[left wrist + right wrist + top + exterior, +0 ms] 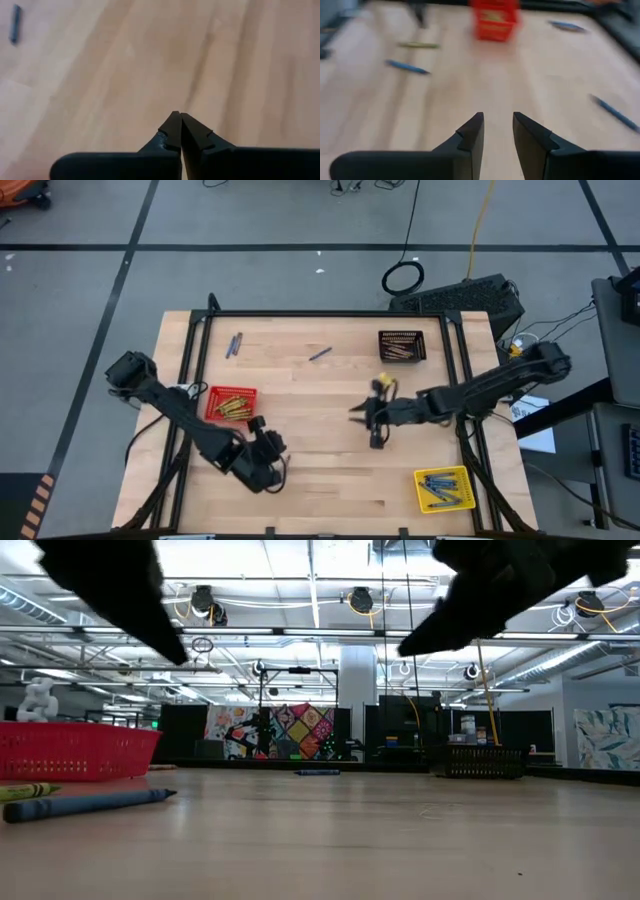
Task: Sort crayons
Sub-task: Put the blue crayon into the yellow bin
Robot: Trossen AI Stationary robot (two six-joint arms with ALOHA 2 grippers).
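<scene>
1. The right tool (376,418) hung over mid-counter (310,480) with its fingers (472,135) parted and nothing between them, seemingly between picks.
2. The left tool (270,448) was low near the front of the counter beside the red basket (231,404), its fingers (172,131) pressed together on nothing; that arm was moving.
3. Sorting by colour looked well along: yellow crayons (234,407) lay in the red basket, blue ones (443,490) in the yellow basket (445,490) at front right, and darker ones, probably grey-brown, in the black basket (401,346) at the back.
4. Strays remained loose on the counter: one blue crayon (320,354) at centre back and a pair (234,344) at back left, whose colours were hard to tell from above.
5. Nothing stood between the right tool and the centre stray; the left arm lay well apart from that path.
</scene>
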